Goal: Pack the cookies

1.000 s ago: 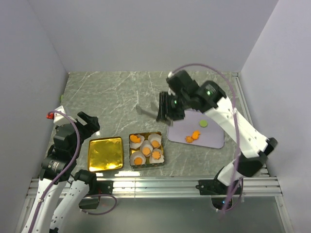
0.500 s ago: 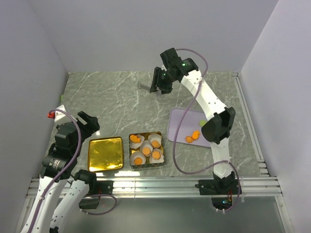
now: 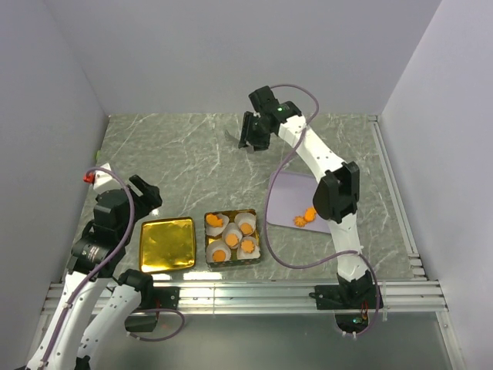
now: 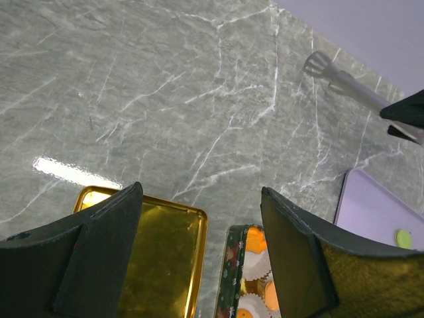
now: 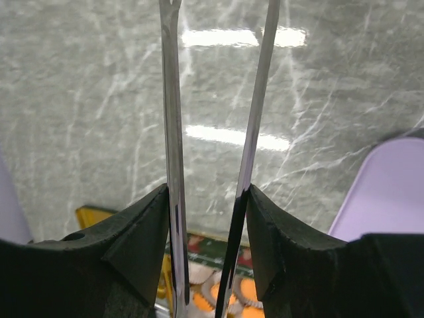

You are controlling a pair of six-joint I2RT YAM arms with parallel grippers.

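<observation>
Several orange cookies (image 3: pixel 231 239) sit in white paper cups inside a small patterned tin (image 3: pixel 208 231). Two more cookies (image 3: pixel 305 216) lie loose on a lilac board (image 3: pixel 285 202). My right gripper (image 3: pixel 248 135) is far back over the table, shut on metal tongs (image 5: pixel 171 132) whose two arms run between its pads. The tongs' tip (image 3: pixel 229 137) points left and carries nothing. My left gripper (image 4: pixel 200 192) hangs open and empty above the table just behind a gold lid (image 4: pixel 165 258).
The gold lid (image 3: pixel 167 244) lies flat just left of the tin. A small green disc (image 4: pixel 403 237) rests on the lilac board (image 4: pixel 377 205). Grey walls close in the marble table on three sides. A metal rail runs along the near edge.
The right arm has swung from above the lilac board to the back of the table, tongs still in its grip. The left gripper shifted slightly right and its jaws narrowed a little.
</observation>
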